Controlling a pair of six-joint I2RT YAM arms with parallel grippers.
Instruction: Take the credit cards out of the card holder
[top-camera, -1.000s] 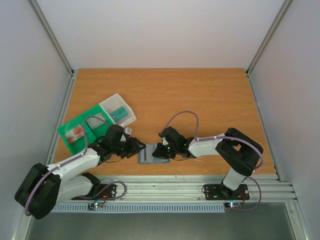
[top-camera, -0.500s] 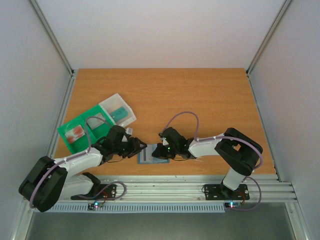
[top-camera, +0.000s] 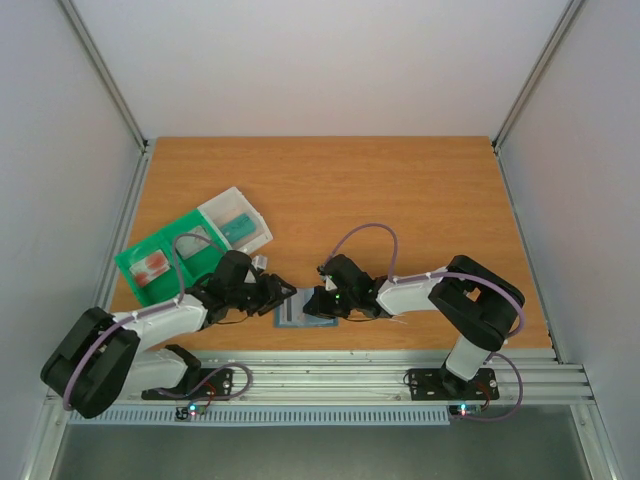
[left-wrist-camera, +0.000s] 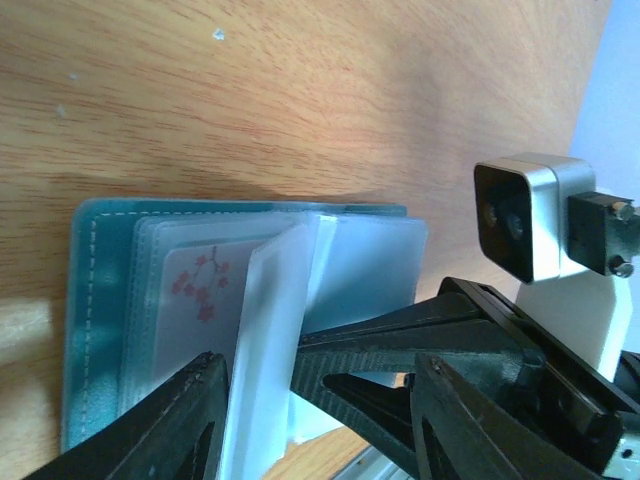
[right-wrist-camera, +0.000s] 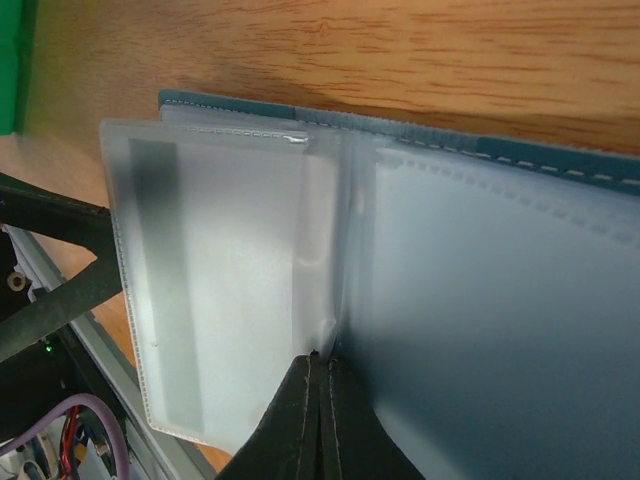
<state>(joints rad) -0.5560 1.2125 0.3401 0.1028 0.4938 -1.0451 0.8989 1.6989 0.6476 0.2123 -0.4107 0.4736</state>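
The slate-blue card holder lies open by the table's front edge, its clear sleeves fanned out. One sleeve stands upright between the fingers of my left gripper, which is open and straddles it. Beside that sleeve, a whitish card with pink blossoms lies in its pocket. My right gripper is shut with nothing between its tips, which rest on the fold of the sleeves. To the left of those tips, a sleeve holds a whitish credit card with a dark stripe. The two grippers meet over the holder.
A green tray with a clear box sits behind and to the left of the left arm. The table's front rail runs just below the holder. The left gripper's finger shows at the left edge of the right wrist view.
My left gripper's jaws have widened a little and its arm has shifted slightly. The right gripper has stayed shut in place on the holder.
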